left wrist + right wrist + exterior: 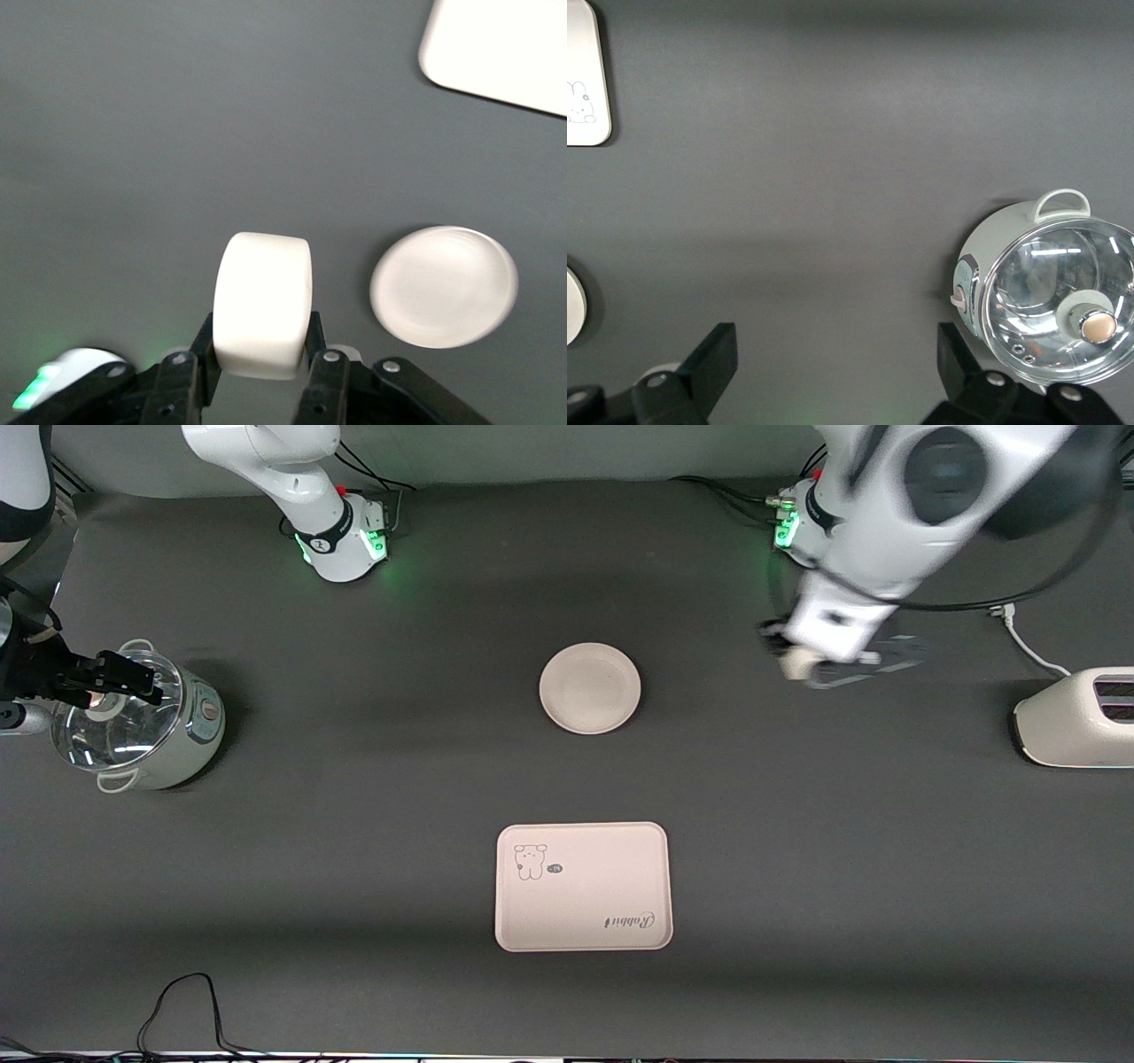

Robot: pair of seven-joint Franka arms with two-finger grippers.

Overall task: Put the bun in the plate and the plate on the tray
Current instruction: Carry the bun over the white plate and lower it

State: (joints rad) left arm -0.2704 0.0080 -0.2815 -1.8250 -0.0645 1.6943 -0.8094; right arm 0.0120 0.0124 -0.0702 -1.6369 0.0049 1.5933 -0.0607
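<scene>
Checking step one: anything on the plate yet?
Nothing: the plate sits bare on the table, apart from the tray. The bun is clamped in the left tool, up over the table toward the left arm's end. What's under the plate is covered.

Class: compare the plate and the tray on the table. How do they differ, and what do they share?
The plate is round; the tray is rectangular with rounded corners. The plate is plain; the tray carries a cartoon animal and lettering. The plate is smaller. Both are cream-white and hold nothing.

Robot lab: dark-clothed table (354, 868), trailing cables (186, 1010), kitchen props.
</scene>
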